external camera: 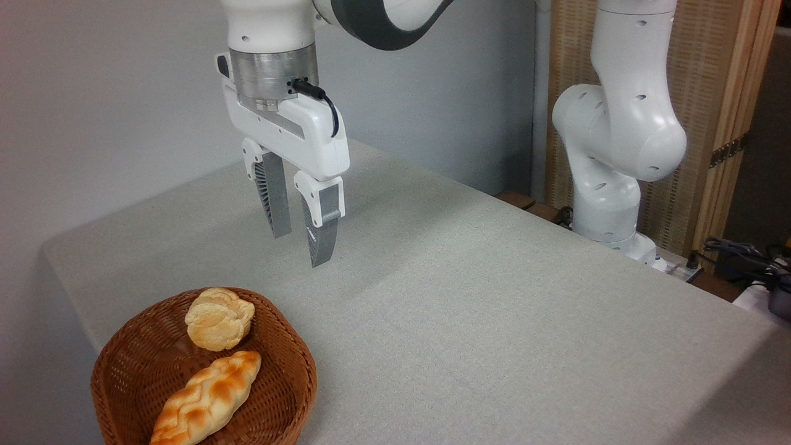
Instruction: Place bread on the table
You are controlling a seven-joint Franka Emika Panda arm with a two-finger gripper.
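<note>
A: Nearest the lens, bottom left: wicker basket (290,395), its lower rim cut off by the frame edge. Braided loaf (207,398) inside, near end also cropped.

B: Bread (219,318)?

A: Small pale bun, resting in the basket against the far wall, just behind the loaf. Whether they touch, cannot tell.

B: Gripper (301,244)?

A: Hangs above the table (494,296), up and right of the bun, well clear of it. Fingers (322,232) parted, nothing between them.

B: Right side?

A: Arm base (609,204) beyond the table edge; upper links run out of frame. Dark cables (741,253) far right, hard to make out.
</note>
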